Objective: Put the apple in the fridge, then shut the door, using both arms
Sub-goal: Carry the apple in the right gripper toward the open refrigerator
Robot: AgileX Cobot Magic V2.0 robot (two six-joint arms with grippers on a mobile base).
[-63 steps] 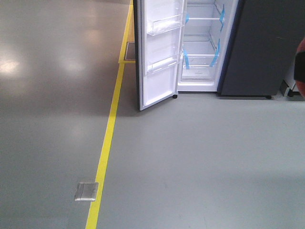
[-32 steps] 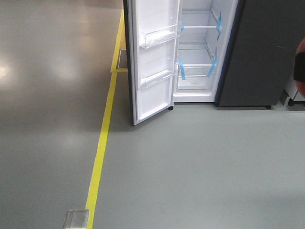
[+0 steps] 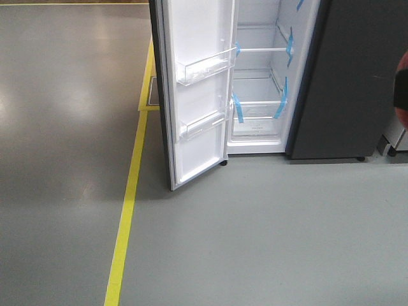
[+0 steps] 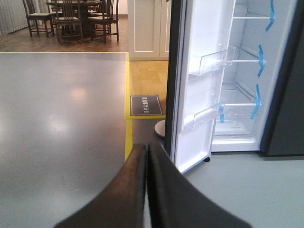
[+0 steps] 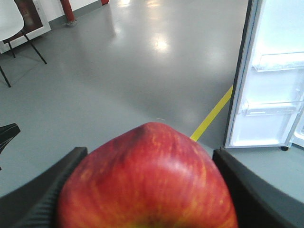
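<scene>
The red apple (image 5: pixel 147 183) with yellow streaks fills the right wrist view, and my right gripper (image 5: pixel 149 153) is shut on it, one black finger on each side. In the front view the apple (image 3: pixel 402 67) shows only as a red blur at the right edge. The fridge (image 3: pixel 344 76) stands ahead, dark grey outside, its white inside showing shelves with blue tape. Its door (image 3: pixel 197 95) is swung open to the left, with two clear bins on its white inner face. My left gripper (image 4: pixel 146 145) is shut with nothing in it, pointing at the door's (image 4: pixel 199 95) edge.
A yellow floor line (image 3: pixel 127 210) runs along the left of the door. Behind the door lie a dark mat (image 4: pixel 146 105) and a round white object (image 4: pixel 160 128). A white cabinet (image 4: pixel 147 28) and wooden chairs (image 4: pixel 71 14) stand far back. A chair (image 5: pixel 14 28) is at far left.
The fridge and door have grown larger and moved down in the front view as the base comes closer. The metal floor plate has slid out of view. The apple stays gripped.
</scene>
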